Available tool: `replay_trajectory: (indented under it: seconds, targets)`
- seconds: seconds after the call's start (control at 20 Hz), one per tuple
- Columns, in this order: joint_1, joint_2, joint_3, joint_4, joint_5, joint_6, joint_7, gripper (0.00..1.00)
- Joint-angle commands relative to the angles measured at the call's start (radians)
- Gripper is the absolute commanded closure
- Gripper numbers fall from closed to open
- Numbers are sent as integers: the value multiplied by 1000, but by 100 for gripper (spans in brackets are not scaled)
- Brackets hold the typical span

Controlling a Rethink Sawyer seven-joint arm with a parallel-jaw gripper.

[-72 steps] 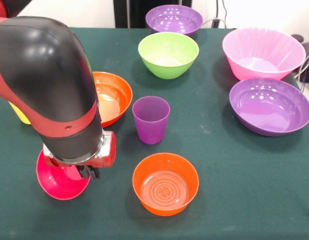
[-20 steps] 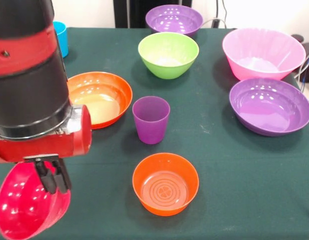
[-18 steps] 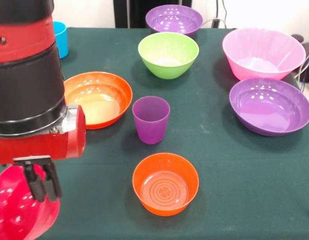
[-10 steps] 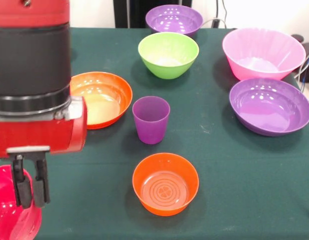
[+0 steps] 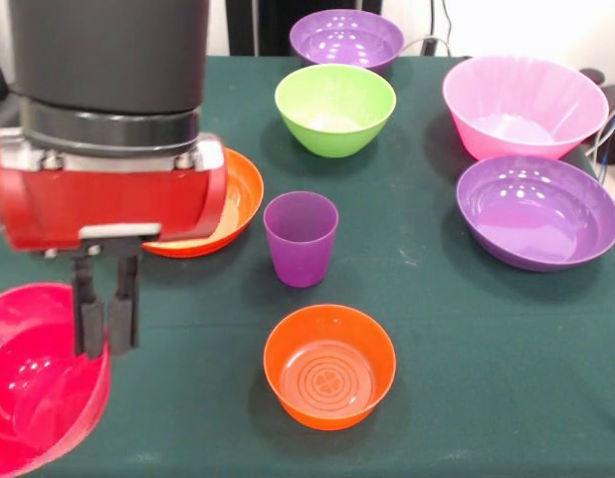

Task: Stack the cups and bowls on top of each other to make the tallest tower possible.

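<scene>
**benchbot_99:** Only the front view to go on. The gripper (image 5: 106, 324) hangs off the red wrist block with its two dark fingers (image 5: 87, 321) pinched close together over the rim of the small red bowl (image 5: 34, 388). So I'd call it clamped on that rim. The bowl sits mouth-up, just below and to the left of the fingertips as the camera shows it. Whether it's resting on the green cloth (image 5: 467, 398) or hanging slightly clear, I can't tell.

**cupstacker:** Why grab the rim and not the whole bowl?

**benchbot_99:** My guess: the bowl's far too wide for those jaws, so a wall pinch is the only hold it has. It also keeps the bowl level enough to drop onto something.

**cupstacker:** And the rest?

**benchbot_99:** Nothing is stacked yet, everything stands alone and mouth-up. Right behind the wrist, partly hidden by it, is the wide orange bowl (image 5: 238, 194). Off to the hand's picture-right are the purple cup (image 5: 301, 237) and the small orange bowl (image 5: 329, 366). Farther beyond are the lime green bowl (image 5: 334, 108) and a purple bowl (image 5: 345, 38). Well away on the picture-right are the big pink bowl (image 5: 523, 105) and a second purple bowl (image 5: 537, 211).

**cupstacker:** So the tower's at zero.

**benchbot_99:** Looks like it. I'd judge the red one is a carried piece looking for a base.
</scene>
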Motion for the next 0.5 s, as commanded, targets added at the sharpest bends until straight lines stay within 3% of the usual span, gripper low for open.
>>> replay_trajectory:
  seconds: [0.05,0.5]
  targets:
    - [10,-73,-163,229,-8,-73,-2,100]
    - [36,-66,-255,290,-42,-171,54,100]
